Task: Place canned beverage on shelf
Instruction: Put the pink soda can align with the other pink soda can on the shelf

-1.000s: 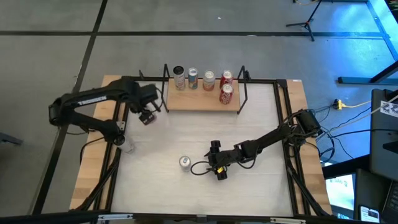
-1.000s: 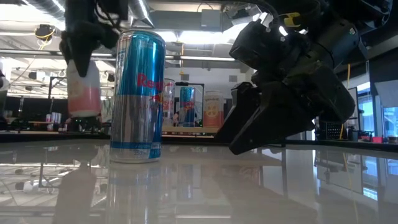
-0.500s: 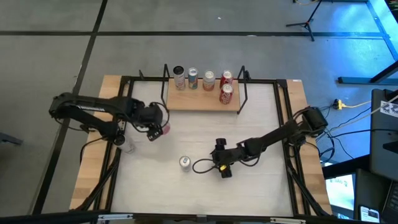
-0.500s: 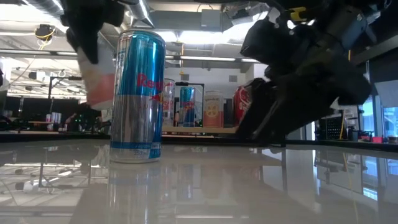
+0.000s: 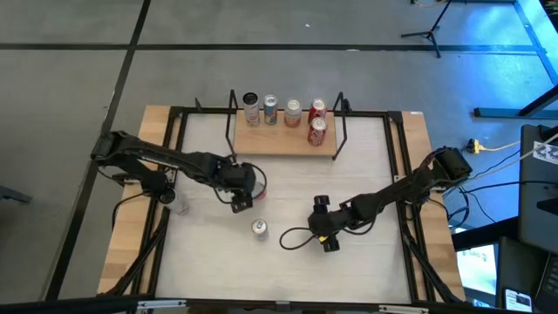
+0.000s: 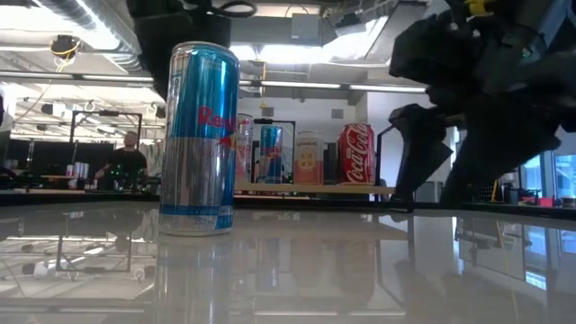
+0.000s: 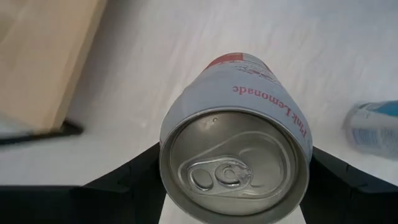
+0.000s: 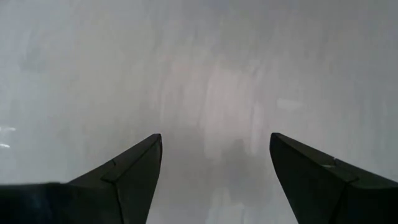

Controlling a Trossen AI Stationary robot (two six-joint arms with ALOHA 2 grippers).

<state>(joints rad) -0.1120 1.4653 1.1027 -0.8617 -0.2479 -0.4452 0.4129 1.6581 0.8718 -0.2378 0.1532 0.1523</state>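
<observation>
My left claw [image 7: 233, 205] grips the pink lemonade can [image 7: 239, 149] by its sides, above the table's centre, near the shelf's [image 5: 283, 139] front edge. Rigid, smooth, apparently full; hold mid-body. My right claw [image 8: 214, 180] hangs open, empty.

The left claw [image 5: 243, 194], clamped on a pink lemonade can [image 7: 239, 155], now sits out over the middle of the table, away from the left front corner of the shelf [image 5: 284, 142] where it was a second ago; the blue and silver can [image 5: 259, 228] now stands just beside it, toward the near edge. The right claw [image 5: 323, 224], fingers apart and empty, has drawn back to the right, so the blue and silver can is farther from it, and the red cola can [image 6: 358, 156] on the shelf shows past it in the low view.
</observation>
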